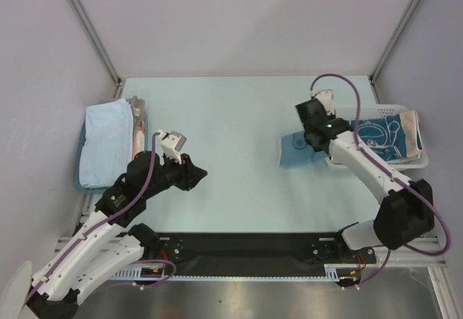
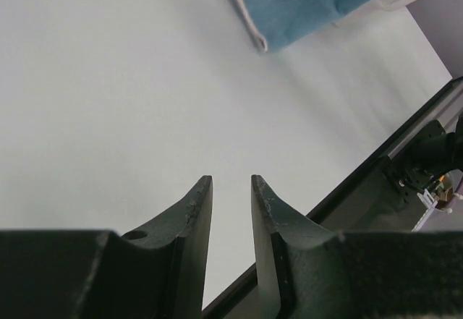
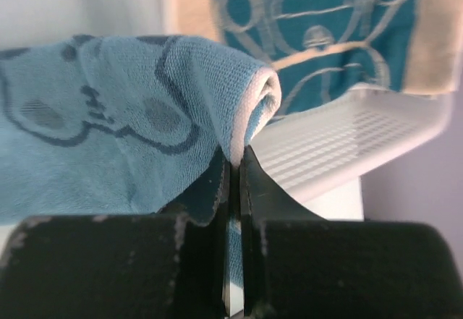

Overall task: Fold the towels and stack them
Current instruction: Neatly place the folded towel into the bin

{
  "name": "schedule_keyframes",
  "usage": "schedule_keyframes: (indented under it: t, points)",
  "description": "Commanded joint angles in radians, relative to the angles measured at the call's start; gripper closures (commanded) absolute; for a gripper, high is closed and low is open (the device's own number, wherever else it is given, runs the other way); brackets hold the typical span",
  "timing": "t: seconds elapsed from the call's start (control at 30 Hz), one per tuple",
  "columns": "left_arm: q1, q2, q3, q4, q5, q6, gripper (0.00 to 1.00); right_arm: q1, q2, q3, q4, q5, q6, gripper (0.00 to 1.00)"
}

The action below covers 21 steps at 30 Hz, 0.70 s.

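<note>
My right tool (image 3: 235, 161) pinches the blue towel (image 3: 108, 116) by its hem beside the basket (image 3: 347, 145); my left tool (image 2: 231, 189) hangs half-spread, empty. I should drag it flat onto the worktop (image 1: 239, 116) before folding.

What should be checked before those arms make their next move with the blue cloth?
1. The right hand shut on the blue towel: ok.
2. The left hand open, holding nothing: ok.
3. The blue towel free of the basket: cannot tell.
4. The table ahead of the left hand bare: ok.
5. The dark teal towel outside the grip: ok.
6. The light blue towel lying on the tray: ok.
</note>
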Motion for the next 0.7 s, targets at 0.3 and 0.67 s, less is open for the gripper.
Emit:
schedule_keyframes:
  t: [0.3,0.67]
  points:
    - [-0.003,-0.001,-0.016,0.007,0.069,0.049,0.67,-0.432,-0.214,-0.027,0.157,-0.277,-0.257,1.0]
    - [-0.02,-0.048,-0.033,0.011,0.042,0.042,0.67,-0.664,-0.188,-0.128,0.418,-0.378,-0.26,1.0]
